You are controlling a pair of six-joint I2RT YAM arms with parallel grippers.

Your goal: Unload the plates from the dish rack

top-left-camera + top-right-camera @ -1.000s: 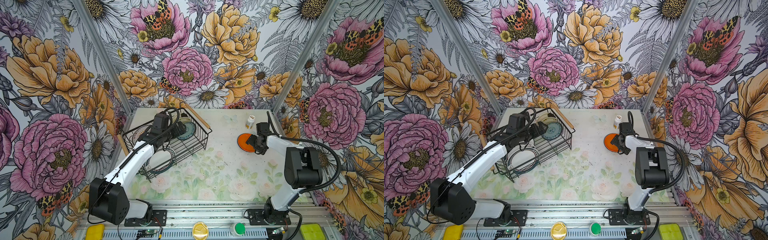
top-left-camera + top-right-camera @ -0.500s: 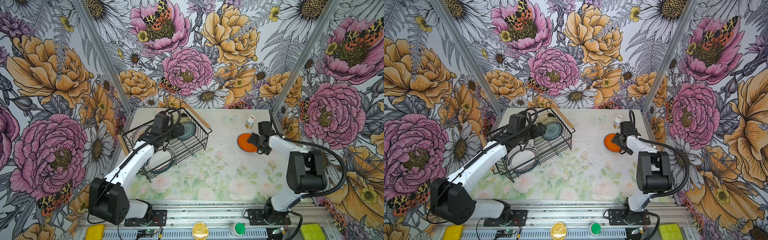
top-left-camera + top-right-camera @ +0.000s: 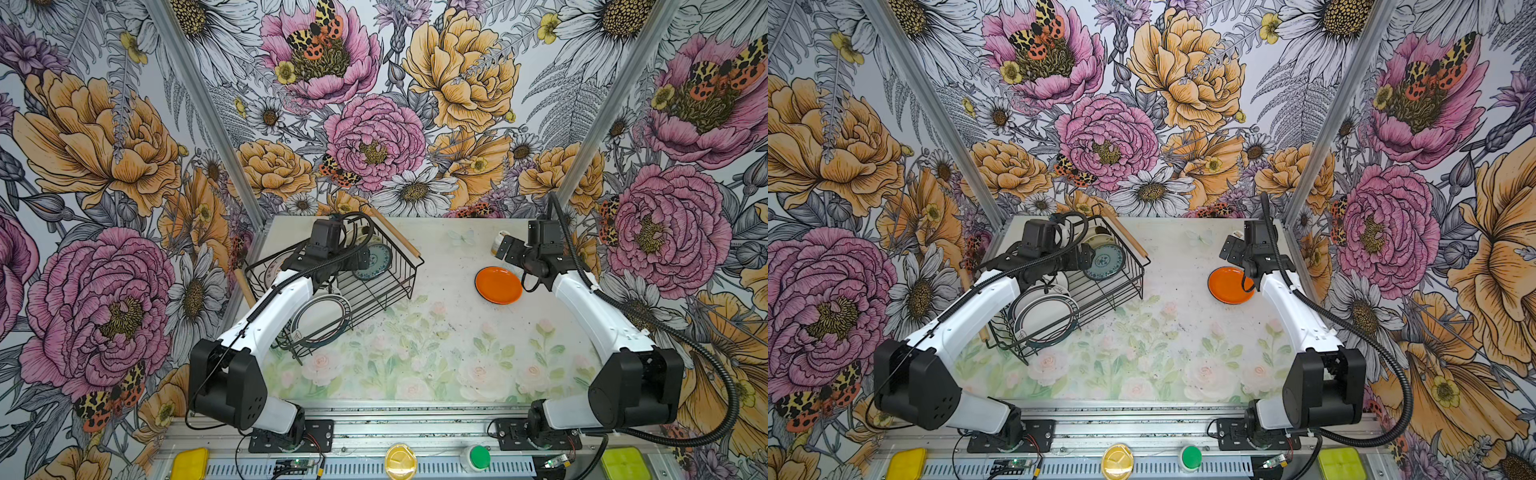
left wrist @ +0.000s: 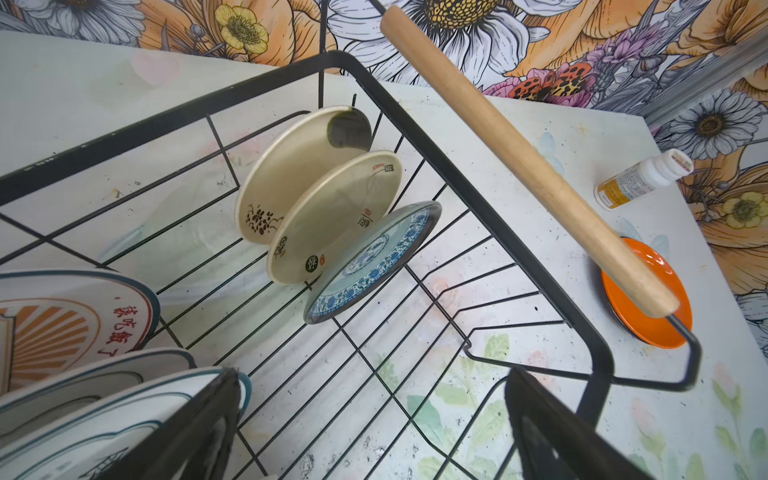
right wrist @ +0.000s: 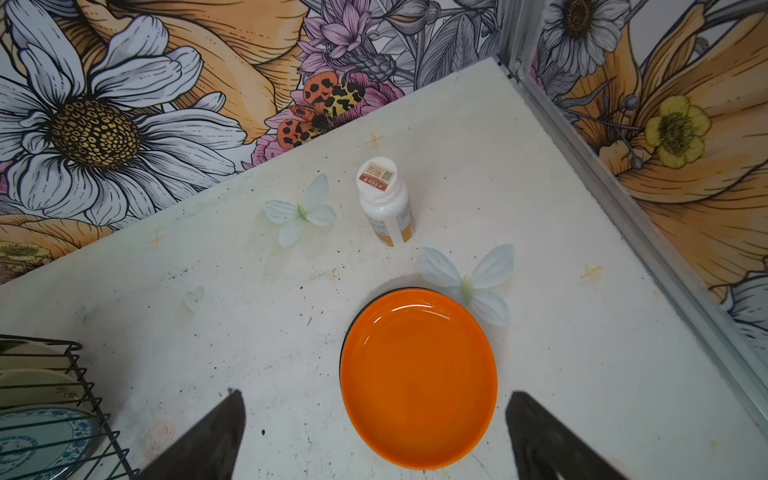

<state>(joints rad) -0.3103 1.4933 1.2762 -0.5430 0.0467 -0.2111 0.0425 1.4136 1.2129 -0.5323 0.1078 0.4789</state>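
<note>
Holding most of the load: the rectangular black wire dish rack (image 3: 374,286) with light wooden rod handles, at the far left of the pale floral-printed table (image 3: 415,374) in both top views; it is far from emptied.
Near group in rack: large white round plates (image 3: 320,320) with dark rims, standing on edge at the rack's near end, one bearing an orange sunburst (image 4: 54,324); at least three, but the arm hides the exact count.
Far group in rack: three smaller plates leaning together, namely two cream plates (image 4: 291,174) with dark marks and a blue-patterned plate (image 4: 370,262).
Unloaded: one glossy orange round plate (image 3: 498,285), flat on the table at the right, well apart from the rack.
Left arm: the left gripper (image 4: 372,386) has its jaws spread wide with nothing between them, raised above the rack.
Right arm: the right gripper (image 5: 374,395) is wide apart and empty, raised just beside the orange plate.
Bystander: a small white pill bottle (image 5: 384,203), upright beyond the orange plate.
Progress: early, by my reading; one plate out, at least six to go.
</note>
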